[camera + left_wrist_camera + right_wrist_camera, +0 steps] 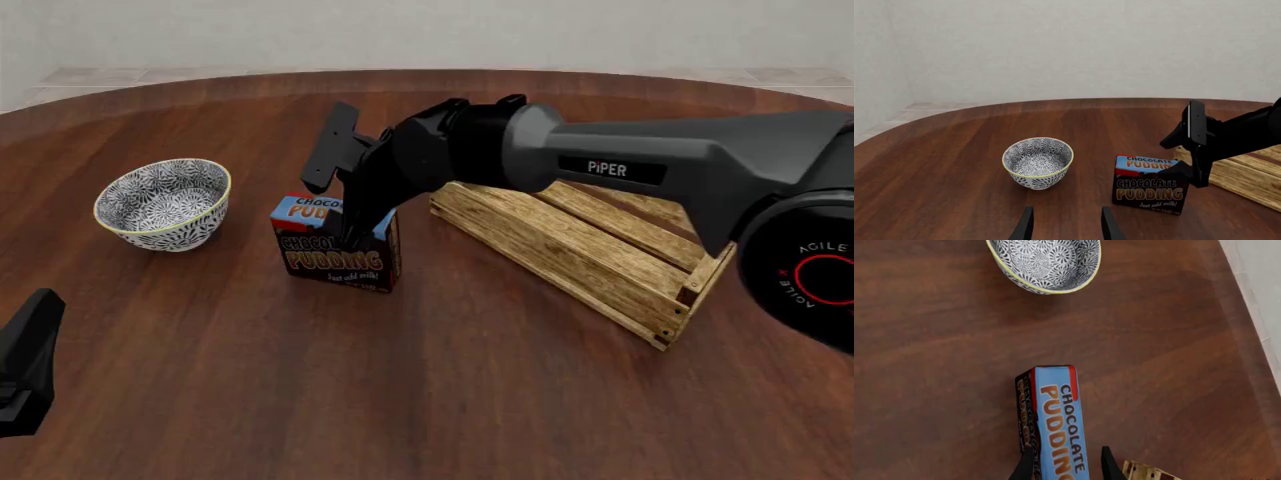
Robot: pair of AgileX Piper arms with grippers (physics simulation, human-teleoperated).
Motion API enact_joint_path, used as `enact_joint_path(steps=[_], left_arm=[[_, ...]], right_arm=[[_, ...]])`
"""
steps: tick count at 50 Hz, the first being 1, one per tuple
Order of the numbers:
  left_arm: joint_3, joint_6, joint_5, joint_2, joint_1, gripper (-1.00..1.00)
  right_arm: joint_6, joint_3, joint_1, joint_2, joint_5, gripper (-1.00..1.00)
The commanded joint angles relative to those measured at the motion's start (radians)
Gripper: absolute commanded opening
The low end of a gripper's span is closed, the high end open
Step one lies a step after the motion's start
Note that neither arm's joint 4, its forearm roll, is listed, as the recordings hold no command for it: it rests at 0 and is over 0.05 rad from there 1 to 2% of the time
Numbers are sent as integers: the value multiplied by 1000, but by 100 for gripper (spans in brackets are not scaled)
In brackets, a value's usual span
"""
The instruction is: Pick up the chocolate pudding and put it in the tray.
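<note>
Two dark fingertips of the left hand (1064,225) show in the left wrist view, parted with bare wood between them, holding nothing. Beyond them the chocolate pudding (1149,185) stands upright on the counter (941,165), its printed front facing this camera. The patterned bowl (1038,162) sits beside the carton, apart from it. The right hand (1184,169) reaches down onto the carton's top from the tray's side, and a corner of the tray (1244,175) lies just behind it.

In the front view the right arm (667,165) stretches across from the right, passing over the tray (587,250), which lies at an angle right of the counter's middle. The right hand (358,232) meets the top of the chocolate pudding (336,256); the carton stands on the wood just off the tray's near-left end, outside it. The bowl (163,203) sits nearer the counter's left edge. Part of the left hand (27,360) shows at the near left, well apart from everything.

The right wrist view looks straight down: the two fingers (1027,467) stand narrow, one on each broad side of the chocolate pudding (1054,415), against its blue top. The bowl (1044,262) lies beyond, and a tray corner (1147,472) just beside.
</note>
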Motion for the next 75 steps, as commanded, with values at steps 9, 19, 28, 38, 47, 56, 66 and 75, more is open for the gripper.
enact_joint_path(steps=[9, 19, 28, 38, 47, 56, 66, 75], left_arm=[[0, 0, 0, 0, 0, 100], [0, 0, 0, 0, 0, 100], [0, 0, 0, 0, 0, 100], [0, 0, 0, 0, 0, 100], [0, 0, 0, 0, 0, 100], [0, 0, 0, 0, 0, 100], [0, 0, 0, 0, 0, 100], [0, 0, 0, 0, 0, 100]], right_arm=[[13, -6, -2, 13, -3, 100], [18, -12, -5, 26, -6, 100], [23, 0, -3, 29, -16, 100], [28, -1, -6, 30, -16, 100], [32, -2, -7, 35, -19, 100], [36, -1, -8, 39, -20, 100], [42, 0, -7, 43, -23, 100], [43, 3, -7, 44, -26, 100]])
